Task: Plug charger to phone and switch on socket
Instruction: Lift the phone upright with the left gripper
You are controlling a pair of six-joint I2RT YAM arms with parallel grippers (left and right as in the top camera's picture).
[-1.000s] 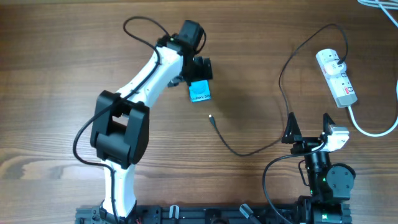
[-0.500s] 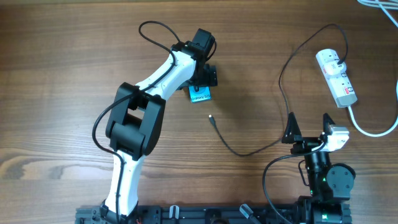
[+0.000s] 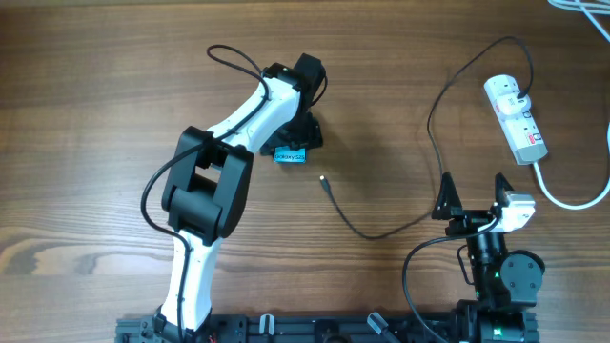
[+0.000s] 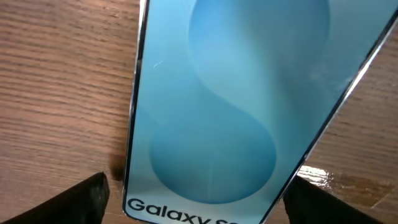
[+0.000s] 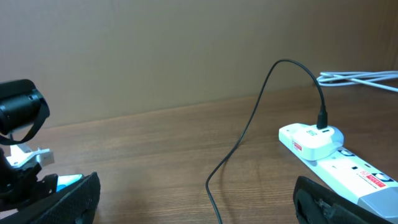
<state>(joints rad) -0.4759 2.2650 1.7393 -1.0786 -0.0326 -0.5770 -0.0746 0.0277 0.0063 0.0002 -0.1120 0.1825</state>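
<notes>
At table centre, beneath the left gripper (image 4: 197, 196): small cyan-screened, white-edged phone (image 4: 211, 112). The fingers (image 4: 84, 199) flank its lettered end; whether they pinch it cannot be told. Thin black charger cable (image 3: 381, 232), with its connector tip (image 3: 323, 178) near, at the phone's 4 o'clock. White elongated socket strip (image 3: 519, 124), well apart at 2 o'clock. Right gripper (image 3: 473, 193) spread, empty. Recommended: hold the phone steady and level, port end turned toward the tip.

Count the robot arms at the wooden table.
2. The white-and-black left arm reaches over the cyan-screened phone near the centre; the black right arm sits folded at the overhead view's lower right.
</notes>
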